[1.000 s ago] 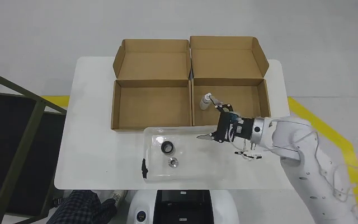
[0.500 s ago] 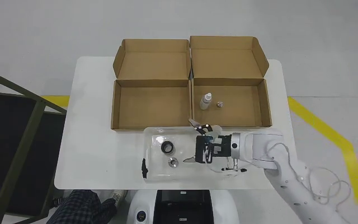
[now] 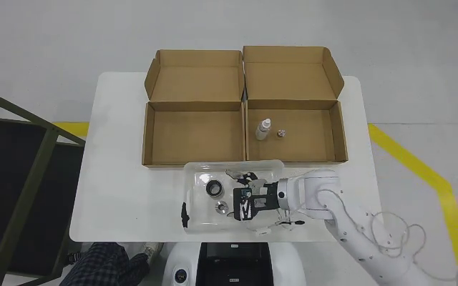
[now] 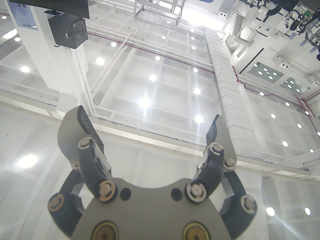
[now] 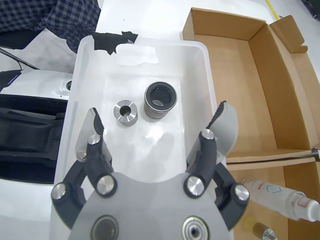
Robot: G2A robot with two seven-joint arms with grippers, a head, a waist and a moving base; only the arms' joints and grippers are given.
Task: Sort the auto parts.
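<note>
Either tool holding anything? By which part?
Nothing held. Right tool hangs open and empty over the clear bin; left tool is open and empty too.

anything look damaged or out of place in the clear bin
Yes: the clear plastic bin has a ragged black tape patch on its end rim and a torn white label on the wall beside it.

Bright, even overhead light, soft shadows; strong glare off ceiling lamps [image 4: 145, 103] in L wrist view.
</note>
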